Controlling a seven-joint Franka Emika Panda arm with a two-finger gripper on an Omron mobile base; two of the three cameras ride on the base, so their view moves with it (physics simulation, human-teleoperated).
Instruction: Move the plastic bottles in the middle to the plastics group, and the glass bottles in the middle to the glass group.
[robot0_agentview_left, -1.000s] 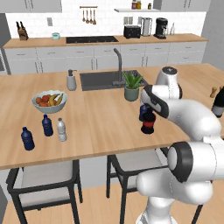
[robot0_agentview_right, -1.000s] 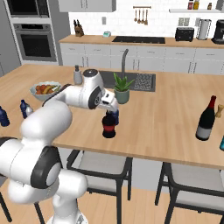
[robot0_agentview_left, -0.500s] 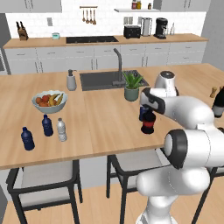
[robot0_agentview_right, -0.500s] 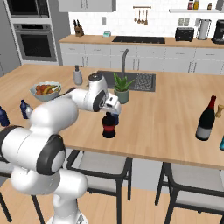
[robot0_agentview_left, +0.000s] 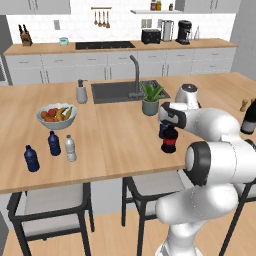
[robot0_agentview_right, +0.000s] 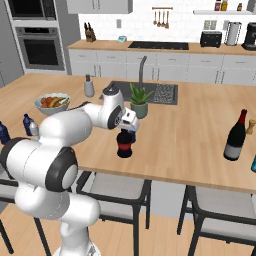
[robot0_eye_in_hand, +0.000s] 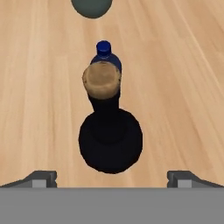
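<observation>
The squat glass bottle (robot0_agentview_left: 168, 143) (robot0_agentview_right: 124, 144) with a red band stands mid-counter. In the hand view I look down on its cork and dark body (robot0_eye_in_hand: 110, 141). Just behind it stands a dark blue plastic bottle (robot0_eye_in_hand: 104, 54) (robot0_agentview_left: 162, 131). My gripper (robot0_eye_in_hand: 113, 177) (robot0_agentview_left: 168, 127) (robot0_agentview_right: 129, 128) hovers open right above the squat bottle, one fingertip on either side, touching nothing. At the counter's left end the plastics group, two blue bottles (robot0_agentview_left: 31, 158) (robot0_agentview_left: 54, 143), stands with a clear white-capped bottle (robot0_agentview_left: 70, 149) beside them. The tall glass group bottle (robot0_agentview_left: 249, 118) (robot0_agentview_right: 235, 136) is at the right end.
A potted plant (robot0_agentview_left: 150, 99) (robot0_agentview_right: 139, 101) stands just beyond the two middle bottles, with the sink (robot0_agentview_left: 122, 91) behind it. A fruit bowl (robot0_agentview_left: 56, 115) and a soap dispenser (robot0_agentview_left: 81, 92) are on the left. A pepper grinder (robot0_agentview_right: 251, 126) is beside the tall bottle.
My elbow has swung higher while the hand stays over the squat bottle. The jaws have stayed open and no bottle has moved.
</observation>
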